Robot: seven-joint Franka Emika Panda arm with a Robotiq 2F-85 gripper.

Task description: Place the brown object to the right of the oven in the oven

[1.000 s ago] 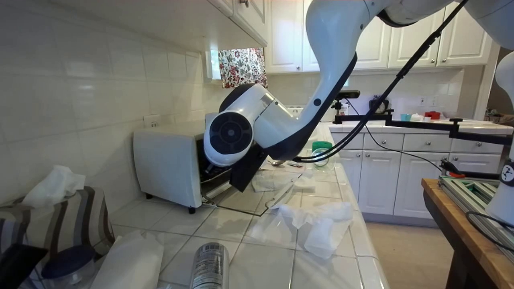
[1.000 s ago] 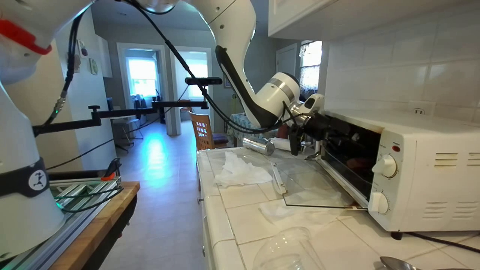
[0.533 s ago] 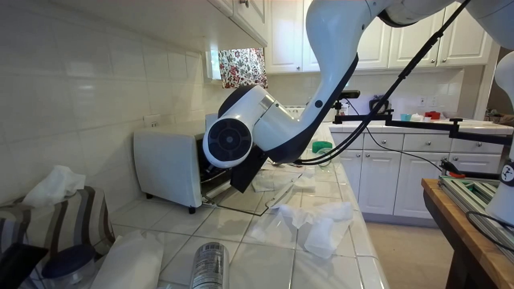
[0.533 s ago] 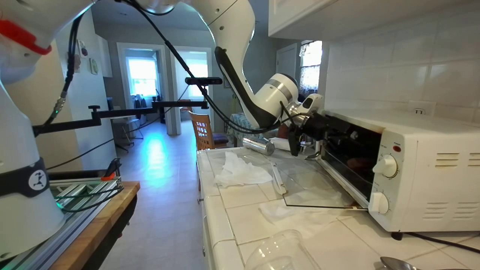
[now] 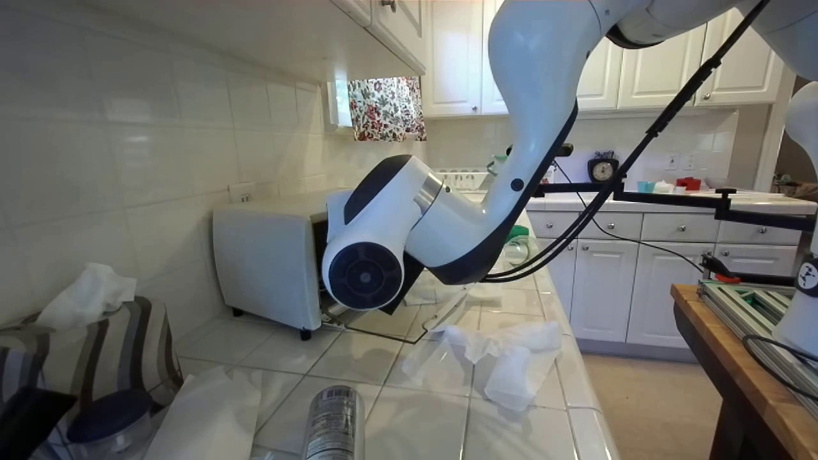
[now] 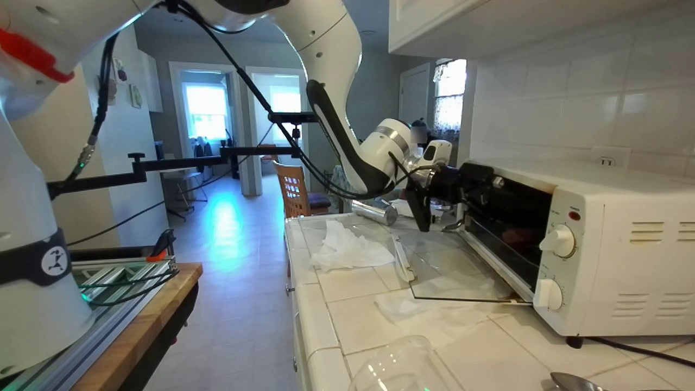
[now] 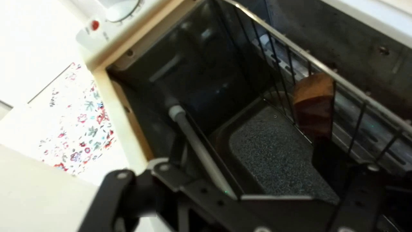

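The white oven (image 5: 268, 268) stands on the counter with its glass door (image 6: 456, 271) folded down. It also shows in an exterior view (image 6: 640, 244) and the wrist view (image 7: 119, 106). The brown object (image 7: 313, 106), lighter on top, is inside the oven at the wire rack, just beyond one fingertip; whether they touch is unclear. A dim reddish patch inside the oven shows in an exterior view. My gripper (image 7: 251, 148) is open, its fingers wide apart with nothing between them. In an exterior view the gripper (image 6: 488, 184) is at the oven's opening; elsewhere my wrist hides it.
A wall cupboard (image 6: 516, 32) hangs above the oven. Crumpled white paper (image 5: 517, 358), a spray can (image 5: 333, 425) and a tissue box (image 5: 96, 345) are on the counter. A clear container (image 6: 404, 366) and a spoon (image 6: 575, 382) lie near the oven.
My arm has drawn back a little from the oven, with the gripper now higher and nearer the opening. The wrist shows lower in an exterior view. The oven and door have not moved.
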